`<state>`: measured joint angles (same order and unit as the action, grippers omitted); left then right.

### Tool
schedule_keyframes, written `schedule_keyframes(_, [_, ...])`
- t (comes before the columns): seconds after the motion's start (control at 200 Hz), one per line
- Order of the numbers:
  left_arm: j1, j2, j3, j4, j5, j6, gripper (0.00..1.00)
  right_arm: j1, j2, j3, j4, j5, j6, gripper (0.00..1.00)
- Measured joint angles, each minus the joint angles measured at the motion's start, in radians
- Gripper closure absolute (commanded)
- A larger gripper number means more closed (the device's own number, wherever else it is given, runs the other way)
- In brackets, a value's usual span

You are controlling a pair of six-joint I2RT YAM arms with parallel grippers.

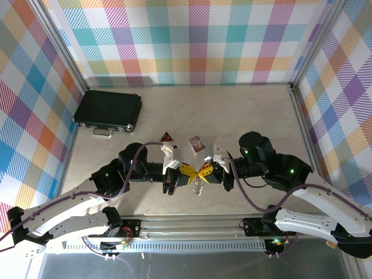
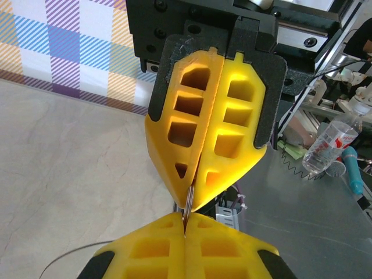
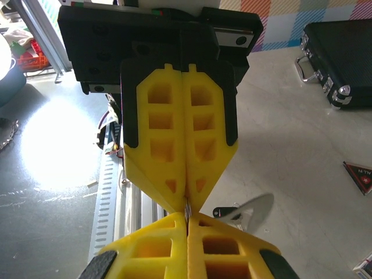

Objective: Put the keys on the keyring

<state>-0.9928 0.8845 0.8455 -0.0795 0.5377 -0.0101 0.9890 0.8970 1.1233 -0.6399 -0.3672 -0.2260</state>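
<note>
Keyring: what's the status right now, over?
Left gripper, right gripper shut tip to tip on keyring wire. Key beside loop, threading unclear. Purple card lies well clear.

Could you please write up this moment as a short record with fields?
left gripper: shut, pinching the thin keyring wire at its fingertips
right gripper: shut on the same wire, tip to tip with the left
key: black head beside the fingertips; cannot tell if it is on the ring
table: black case at back left; red-and-black triangle and purple card just beyond the grippers
</note>
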Motion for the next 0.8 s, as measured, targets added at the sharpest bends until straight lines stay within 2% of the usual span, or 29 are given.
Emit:
schedule_keyframes(0.055, [0.0,0.0,0.0,0.006,0.001,0.0,1.0,0.0,-0.004,-0.002,0.008,0.0,0.002,0.74])
schedule_keyframes(0.11, [0.0,0.0,0.0,0.012,0.0,0.0,1.0,0.004,-0.005,-0.003,0.014,-0.001,-0.001,0.66])
schedule_keyframes(0.29, [0.0,-0.007,-0.002,0.014,0.003,0.004,1.0,0.012,-0.023,-0.013,0.036,0.019,0.038,0.48])
schedule_keyframes(0.405, [0.0,-0.02,-0.008,0.031,0.013,0.004,1.0,0.012,-0.071,-0.054,0.078,0.035,0.084,0.47])
schedule_keyframes(0.6, [0.0,-0.067,-0.04,0.092,0.039,0.003,1.0,0.012,-0.136,-0.11,0.17,0.027,0.182,0.52])
schedule_keyframes(0.8, [0.0,-0.116,-0.092,0.187,0.026,-0.002,1.0,0.012,-0.171,-0.159,0.268,-0.002,0.254,0.53])
